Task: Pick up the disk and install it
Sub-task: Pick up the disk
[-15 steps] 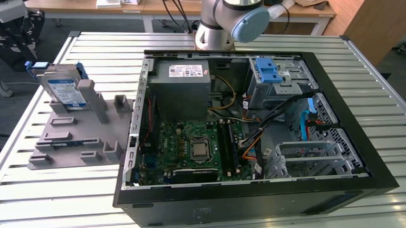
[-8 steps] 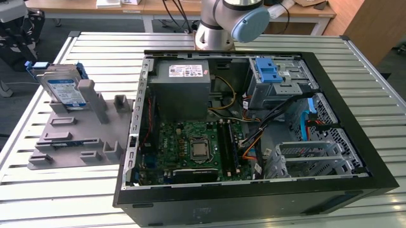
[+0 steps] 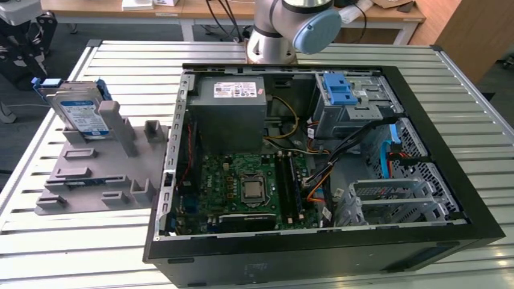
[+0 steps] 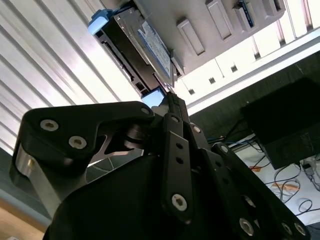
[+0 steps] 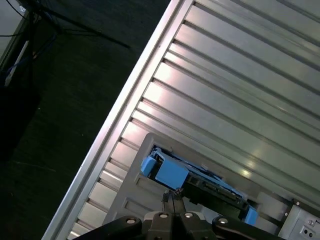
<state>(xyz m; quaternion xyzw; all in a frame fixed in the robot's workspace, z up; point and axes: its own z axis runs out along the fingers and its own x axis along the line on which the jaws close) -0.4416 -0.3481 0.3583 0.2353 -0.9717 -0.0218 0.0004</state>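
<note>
The disk (image 3: 80, 111) stands on edge in a grey holder (image 3: 88, 174) on the slatted table, at the exterior view's left of the open computer case (image 3: 321, 150). It is silver with a white-and-blue label and a blue bracket. Both wrist views show the disk (image 4: 152, 45) (image 5: 172, 174) just beyond my gripper (image 4: 171, 100) (image 5: 173, 196). The two thin fingertips are pressed together with nothing between them. They sit close to the bracket's blue end, and I cannot tell whether they touch it.
Inside the case sit a grey power supply (image 3: 231, 108), a motherboard (image 3: 253, 186), loose cables and a drive cage with a blue latch (image 3: 341, 90). The arm's base (image 3: 273, 36) stands behind the case. The table edge (image 5: 125, 115) drops to dark floor near the holder.
</note>
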